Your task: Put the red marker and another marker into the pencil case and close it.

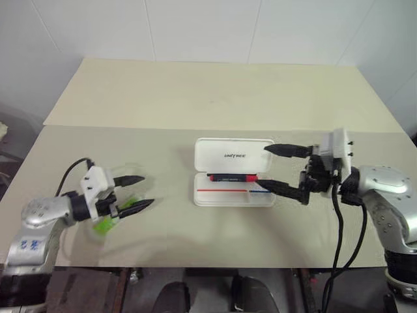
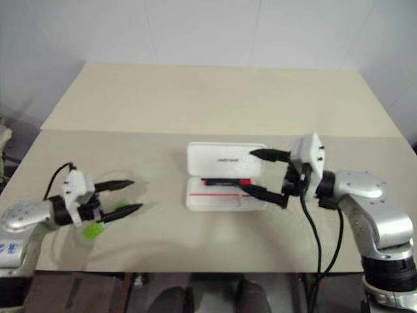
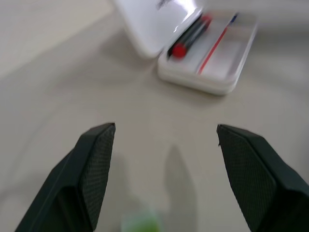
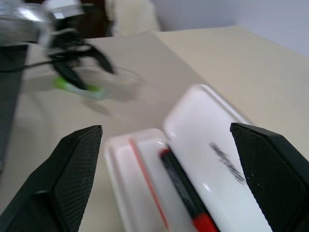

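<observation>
Red marker (image 1: 232, 177) in open pencil case (image 1: 234, 195).

Green highlighter (image 1: 104, 225): mostly hidden under my left fingers (image 1: 133, 207), far left of the pencil case (image 1: 234, 172).
Case lid lettering: reads "UNITREE" in my left head view.
Red marker (image 4: 186, 193): cap end cut off.

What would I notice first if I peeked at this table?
Probably the white pencil case lying open in the middle of the table, with the red marker already inside along the hinge. Next, the right claw, wide open just beside the case. Over on the left side, the left claw hovers open above a light green highlighter on the table.
</observation>
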Robot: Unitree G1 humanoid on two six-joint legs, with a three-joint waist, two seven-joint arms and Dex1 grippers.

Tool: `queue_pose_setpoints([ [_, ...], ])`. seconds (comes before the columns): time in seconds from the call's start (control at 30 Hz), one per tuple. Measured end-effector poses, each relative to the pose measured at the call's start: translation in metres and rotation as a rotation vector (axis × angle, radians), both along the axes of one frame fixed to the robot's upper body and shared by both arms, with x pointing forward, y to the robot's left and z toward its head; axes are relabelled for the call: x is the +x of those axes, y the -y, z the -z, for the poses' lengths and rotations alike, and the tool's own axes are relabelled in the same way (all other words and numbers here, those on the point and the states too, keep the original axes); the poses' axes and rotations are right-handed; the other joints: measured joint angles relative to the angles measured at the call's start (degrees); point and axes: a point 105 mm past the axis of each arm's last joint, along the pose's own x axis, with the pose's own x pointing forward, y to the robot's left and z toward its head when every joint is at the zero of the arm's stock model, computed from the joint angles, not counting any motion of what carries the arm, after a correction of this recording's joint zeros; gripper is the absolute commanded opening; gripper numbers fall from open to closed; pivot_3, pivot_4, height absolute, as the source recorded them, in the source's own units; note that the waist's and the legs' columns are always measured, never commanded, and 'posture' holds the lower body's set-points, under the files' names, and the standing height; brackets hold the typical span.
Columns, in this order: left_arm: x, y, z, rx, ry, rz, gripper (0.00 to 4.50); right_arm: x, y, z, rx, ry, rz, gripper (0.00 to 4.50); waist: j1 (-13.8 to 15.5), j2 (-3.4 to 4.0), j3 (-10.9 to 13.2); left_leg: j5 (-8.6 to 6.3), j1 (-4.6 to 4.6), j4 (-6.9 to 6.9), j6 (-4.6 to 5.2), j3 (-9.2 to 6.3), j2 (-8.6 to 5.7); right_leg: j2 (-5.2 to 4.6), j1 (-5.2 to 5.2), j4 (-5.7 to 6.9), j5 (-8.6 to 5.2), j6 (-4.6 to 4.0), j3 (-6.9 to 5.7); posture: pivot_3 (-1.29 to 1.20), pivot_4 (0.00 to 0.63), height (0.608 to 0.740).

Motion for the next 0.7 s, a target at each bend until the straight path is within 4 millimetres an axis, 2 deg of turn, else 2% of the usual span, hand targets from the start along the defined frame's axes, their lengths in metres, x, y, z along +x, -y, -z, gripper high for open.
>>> queue_pose_setpoints([
  [0.1,-0.015,-0.010,0.006,0.001,-0.011,-0.078,3.62,0.001,0.009,0.004,0.002,-0.024,0.031,4.46,0.08,0.00,0.00,0.00,0.01,0.01,0.00,0.01,0.01,-0.01,0.01,0.01,0.00,-0.01,0.02,0.00,0.150,0.740],
  [0.23,-0.032,-0.020,0.016,-0.006,-0.036,-0.165,3.62,0.004,0.012,0.006,0.003,-0.031,0.039,4.46,0.09,0.00,0.00,0.00,0.01,0.02,0.01,0.01,0.03,-0.01,0.01,-0.01,0.00,-0.02,0.02,0.00,0.150,0.740],
  [0.4,-0.038,-0.034,0.019,0.011,-0.027,-0.227,3.62,0.008,0.005,0.005,-0.020,0.008,0.024,4.46,0.04,0.00,0.00,-0.01,0.02,0.00,0.01,0.03,0.04,0.00,0.00,-0.02,-0.01,-0.04,0.01,0.00,0.150,0.740],
  [0.57,-0.040,-0.055,0.038,0.023,-0.074,-0.311,3.62,0.008,0.002,0.004,-0.029,0.020,0.002,4.46,0.13,0.01,0.00,-0.05,-0.01,-0.02,0.04,0.01,0.04,0.00,-0.02,-0.02,-0.01,-0.05,-0.03,0.00,0.150,0.740],
  [0.7,-0.038,-0.059,0.044,0.022,-0.082,-0.323,3.62,0.001,0.003,0.005,-0.072,0.009,-0.044,4.46,0.24,0.01,0.00,-0.11,-0.02,-0.02,0.05,0.00,0.02,-0.02,-0.02,-0.03,-0.01,-0.05,-0.03,0.00,0.150,0.740],
])
